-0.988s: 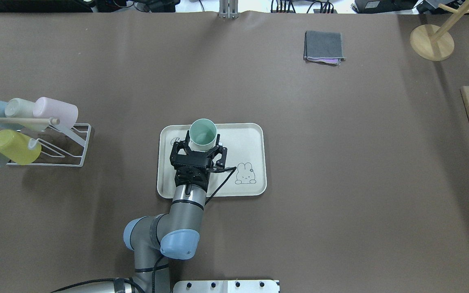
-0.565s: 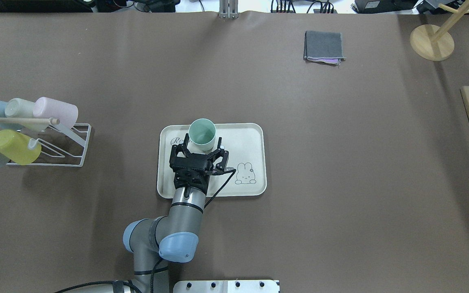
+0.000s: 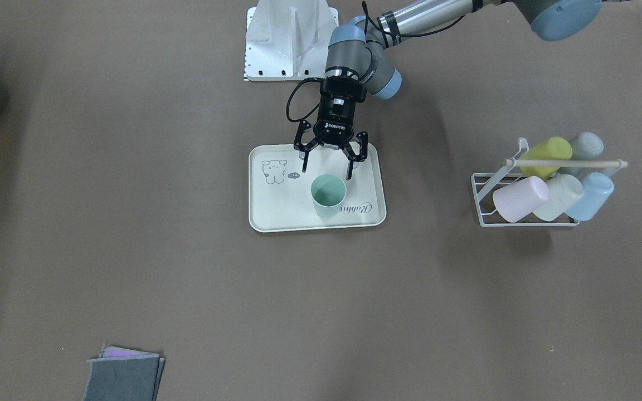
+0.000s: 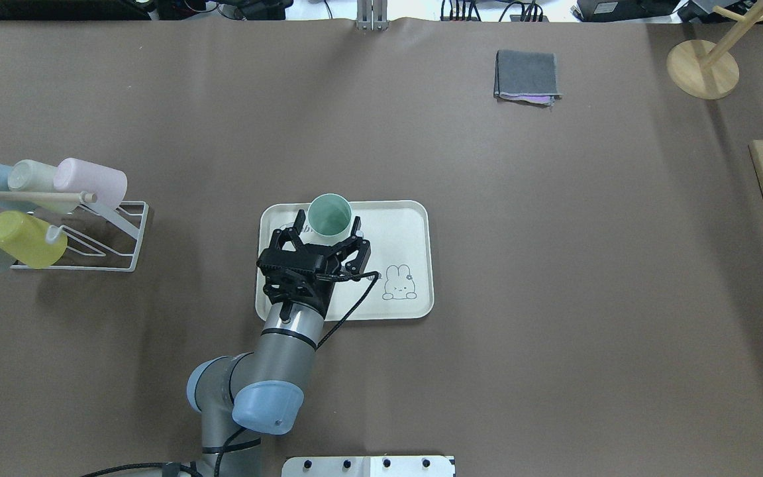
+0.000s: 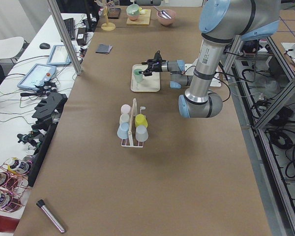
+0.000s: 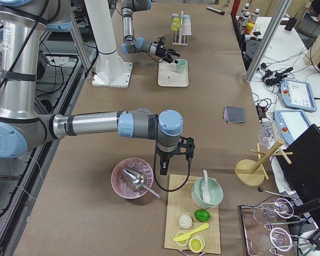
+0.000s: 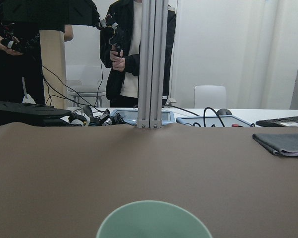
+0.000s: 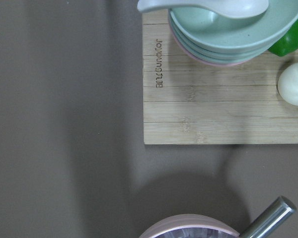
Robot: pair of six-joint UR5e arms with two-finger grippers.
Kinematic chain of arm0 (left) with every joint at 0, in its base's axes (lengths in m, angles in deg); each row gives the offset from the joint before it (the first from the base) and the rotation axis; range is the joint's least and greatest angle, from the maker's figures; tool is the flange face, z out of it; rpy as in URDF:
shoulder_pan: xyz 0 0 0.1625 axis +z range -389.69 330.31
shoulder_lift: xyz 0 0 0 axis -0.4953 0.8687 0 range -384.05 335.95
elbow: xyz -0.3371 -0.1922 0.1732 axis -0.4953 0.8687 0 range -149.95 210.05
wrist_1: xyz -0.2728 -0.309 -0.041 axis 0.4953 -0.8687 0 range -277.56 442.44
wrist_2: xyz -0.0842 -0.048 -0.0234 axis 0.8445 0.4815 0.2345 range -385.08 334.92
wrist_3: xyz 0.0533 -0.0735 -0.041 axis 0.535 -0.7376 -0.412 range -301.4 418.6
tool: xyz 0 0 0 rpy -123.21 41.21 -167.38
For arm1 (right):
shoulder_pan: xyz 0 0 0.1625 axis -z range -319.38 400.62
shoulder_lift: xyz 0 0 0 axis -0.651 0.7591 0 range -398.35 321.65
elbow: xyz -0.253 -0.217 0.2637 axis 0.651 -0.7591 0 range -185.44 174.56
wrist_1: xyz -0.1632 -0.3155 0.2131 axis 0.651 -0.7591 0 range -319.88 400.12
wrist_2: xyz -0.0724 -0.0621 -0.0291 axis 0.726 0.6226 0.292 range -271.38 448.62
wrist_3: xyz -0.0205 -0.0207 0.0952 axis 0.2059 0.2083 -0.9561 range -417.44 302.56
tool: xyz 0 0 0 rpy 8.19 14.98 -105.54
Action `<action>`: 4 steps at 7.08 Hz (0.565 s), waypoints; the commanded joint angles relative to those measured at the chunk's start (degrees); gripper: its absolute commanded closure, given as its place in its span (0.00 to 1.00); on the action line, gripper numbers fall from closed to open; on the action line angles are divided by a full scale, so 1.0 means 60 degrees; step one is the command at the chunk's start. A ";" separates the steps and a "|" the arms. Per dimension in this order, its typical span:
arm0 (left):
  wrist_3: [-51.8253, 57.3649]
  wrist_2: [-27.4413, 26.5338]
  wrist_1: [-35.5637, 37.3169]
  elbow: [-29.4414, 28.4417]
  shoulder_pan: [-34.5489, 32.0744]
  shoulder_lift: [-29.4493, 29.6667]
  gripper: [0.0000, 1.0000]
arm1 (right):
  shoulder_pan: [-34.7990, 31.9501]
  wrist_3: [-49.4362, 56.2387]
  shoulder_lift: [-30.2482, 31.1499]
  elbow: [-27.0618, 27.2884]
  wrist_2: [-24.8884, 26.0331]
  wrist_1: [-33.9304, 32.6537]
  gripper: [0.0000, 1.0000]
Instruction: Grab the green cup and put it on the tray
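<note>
my left gripper (image 3: pixel 326 171) hangs over the near half of the tray (image 4: pixel 398 228), pointing forward across the table. its fingers (image 3: pixel 350 167) are spread wide and have hold of nothing. the green cup (image 4: pixel 330 215) stands upright on the tray, mouth up, on the far side of it and toward my left. it is close to the far rim, beside the "rabbit" lettering. in the front view my fingertips sit just behind the cup, on my side of it, one to each side and apart from its wall. from overhead the two tips seem to flank the cup's near half, and i cannot see any contact there. my left wrist camera sees the cup's round rim at the bottom middle, with brown table, a grey cloth and the room beyond it. the little rabbit drawing (image 4: pixel 399 281) is in the tray's near right corner, uncovered.

my right gripper (image 6: pixel 175 162) is far off at the right end of the table and points down. it is above the brown surface between a pink bowl (image 6: pixel 129 178) and a wooden board (image 8: pixel 198 114). it shows only in the side view, and its fingers are wide apart. its wrist camera looks straight down on the board's edge, on a stack of bowls (image 8: pixel 223 34) and on the pink bowl's rim.

to my left a white wire rack (image 4: pixel 120 232) holds several pastel cups lying on their sides. a folded grey cloth (image 4: pixel 527 74) lies on the table's far side, well away from the tray.
</note>
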 commanded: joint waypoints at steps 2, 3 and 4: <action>0.0557 0.0645 0.0058 0.2877 -0.0039 -0.2220 0.02 | 0.0000 0.0000 -0.0002 0.0004 -0.0011 -0.0014 0.00; 0.0616 0.0822 0.0088 0.3788 -0.0054 -0.3011 0.02 | 0.0000 0.0000 -0.0002 0.0004 -0.0011 -0.0014 0.00; 0.0631 0.0954 0.0088 0.4595 -0.0054 -0.3889 0.02 | 0.0000 0.0015 -0.0002 0.0004 -0.0011 0.0000 0.00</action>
